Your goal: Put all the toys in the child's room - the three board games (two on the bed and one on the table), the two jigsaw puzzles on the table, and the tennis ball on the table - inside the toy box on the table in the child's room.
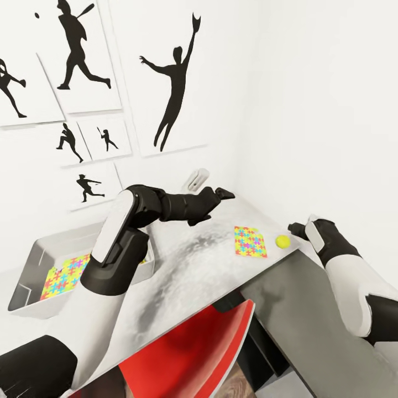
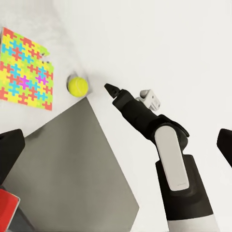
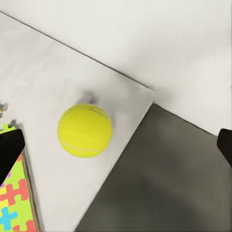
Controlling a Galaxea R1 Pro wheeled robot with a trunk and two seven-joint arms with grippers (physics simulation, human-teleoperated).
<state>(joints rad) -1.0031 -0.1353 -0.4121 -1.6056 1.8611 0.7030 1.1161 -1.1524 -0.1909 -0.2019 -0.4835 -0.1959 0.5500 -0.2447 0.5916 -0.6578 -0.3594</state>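
Observation:
A yellow tennis ball lies near the table's right corner, seen large in the right wrist view. Beside it lies a bright multicoloured jigsaw puzzle, flat on the table. The white toy box stands at the table's left end with a second jigsaw puzzle inside. My right gripper hovers just right of the ball, open, its dark fingertips wide apart with the ball ahead of them. My left gripper reaches over the table's far side, open and holding nothing, its fingertips spread.
A red chair sits under the table's near edge. A small white camera sits on my left arm's wrist. Silhouette posters cover the wall. A dark grey surface lies right of the table.

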